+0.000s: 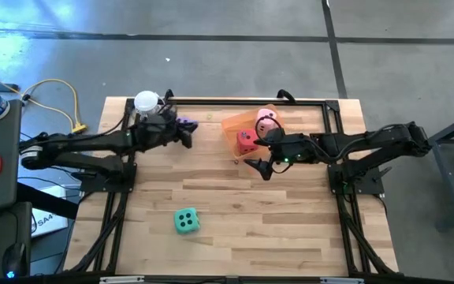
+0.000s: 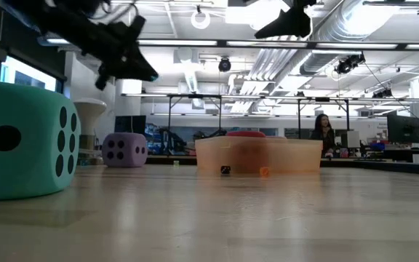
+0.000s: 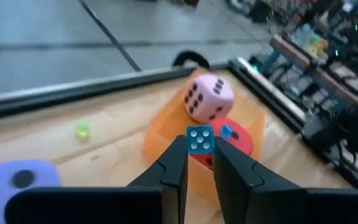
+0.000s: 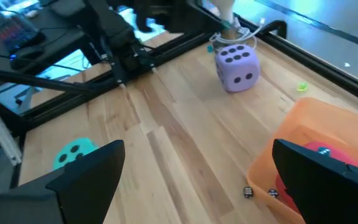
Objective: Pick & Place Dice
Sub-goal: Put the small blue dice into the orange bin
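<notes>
Left hand (image 3: 200,163) pinching small blue die (image 3: 199,139), raised above table (image 1: 243,213).

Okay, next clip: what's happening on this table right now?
Two arms are sorting dice into an orange tray. The left gripper is pinching a tiny blue die, raised above the table near the purple die. The right gripper hangs open beside the tray, holding nothing. The pink die and red die are already in the tray. The green-teal die sits alone on the near side of the table.
</notes>
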Robot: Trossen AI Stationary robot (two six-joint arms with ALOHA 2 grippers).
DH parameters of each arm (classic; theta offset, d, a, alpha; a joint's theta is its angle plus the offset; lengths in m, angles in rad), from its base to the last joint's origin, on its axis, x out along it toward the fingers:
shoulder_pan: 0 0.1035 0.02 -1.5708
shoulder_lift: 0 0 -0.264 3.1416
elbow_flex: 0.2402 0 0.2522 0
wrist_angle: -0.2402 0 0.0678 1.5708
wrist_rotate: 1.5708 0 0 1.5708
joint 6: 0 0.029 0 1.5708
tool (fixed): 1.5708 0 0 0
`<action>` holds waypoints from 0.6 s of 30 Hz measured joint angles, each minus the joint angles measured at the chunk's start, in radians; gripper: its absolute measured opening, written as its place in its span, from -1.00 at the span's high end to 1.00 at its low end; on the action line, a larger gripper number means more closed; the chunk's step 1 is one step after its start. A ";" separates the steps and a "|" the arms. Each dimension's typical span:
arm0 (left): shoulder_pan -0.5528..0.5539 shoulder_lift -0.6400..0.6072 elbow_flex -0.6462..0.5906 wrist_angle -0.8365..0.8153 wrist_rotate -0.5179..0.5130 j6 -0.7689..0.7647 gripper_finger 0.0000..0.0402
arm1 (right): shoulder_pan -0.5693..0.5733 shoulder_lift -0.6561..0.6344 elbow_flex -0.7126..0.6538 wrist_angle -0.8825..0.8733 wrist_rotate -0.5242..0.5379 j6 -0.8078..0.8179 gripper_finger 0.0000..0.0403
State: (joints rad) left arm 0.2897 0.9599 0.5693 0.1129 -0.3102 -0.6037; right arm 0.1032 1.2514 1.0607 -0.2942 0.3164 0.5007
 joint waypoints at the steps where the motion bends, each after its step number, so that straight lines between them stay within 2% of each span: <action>1: 0.018 0.036 0.020 0.000 0.044 -0.003 0.75 | 0.004 0.000 0.000 0.000 0.002 0.000 -0.99; 7: 0.062 0.289 0.226 -0.019 0.238 0.048 0.75 | 0.042 0.000 0.000 -0.001 0.045 0.006 -0.99; 13: 0.072 0.541 0.423 -0.058 0.272 0.176 0.75 | 0.090 0.000 0.000 -0.023 0.090 0.032 -0.99; 18: 0.108 0.687 0.492 -0.060 0.300 0.141 0.72 | 0.133 -0.010 0.000 -0.071 0.159 0.080 -0.99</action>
State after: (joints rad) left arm 0.3976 1.6469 1.0610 0.0524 -0.0107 -0.4630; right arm 0.2358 1.2415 1.0607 -0.3649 0.4754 0.5809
